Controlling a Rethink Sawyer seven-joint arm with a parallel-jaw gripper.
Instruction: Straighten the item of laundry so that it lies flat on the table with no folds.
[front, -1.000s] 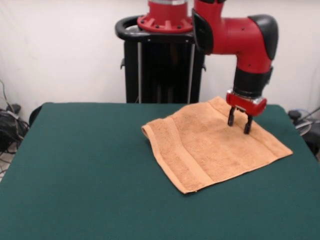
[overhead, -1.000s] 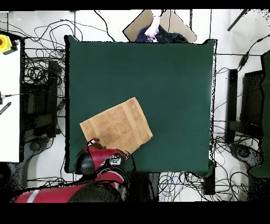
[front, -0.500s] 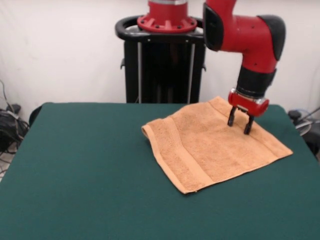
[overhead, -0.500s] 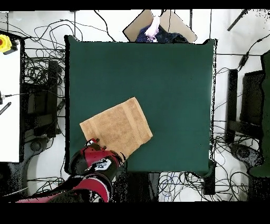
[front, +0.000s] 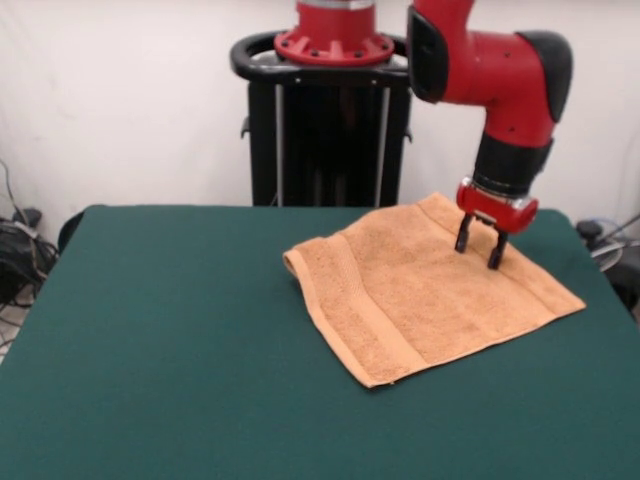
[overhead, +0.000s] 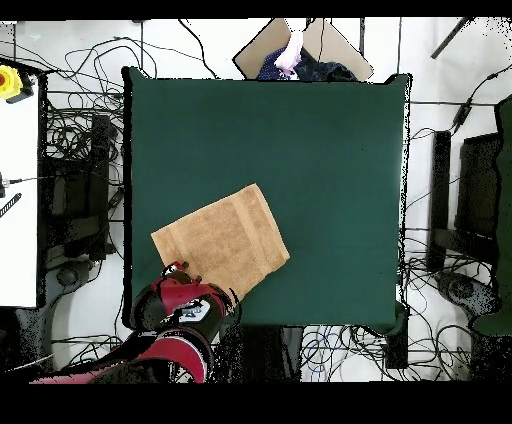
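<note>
The peach terry towel (front: 425, 290) lies spread on the dark green table (front: 170, 350), at the right and far side in the front view. A woven band runs near its left edge, where a small fold lifts the corner. In the overhead view the towel (overhead: 220, 240) lies near the table's lower left corner (overhead: 300, 140). My gripper (front: 480, 250) hangs open just above the towel's far right part, fingers apart, holding nothing. In the overhead view the gripper (overhead: 183, 277) sits at the towel's lower edge under the red arm.
The black pedestal (front: 325, 130) stands behind the table's far edge. A cardboard box with pale pink and dark cloths shows beyond the table's top edge in the overhead view. Cables lie on the floor around the table.
One second ago the gripper was at the same height over the towel; the arm has shifted right. Since half a second ago nothing has moved. The towel is unchanged.
</note>
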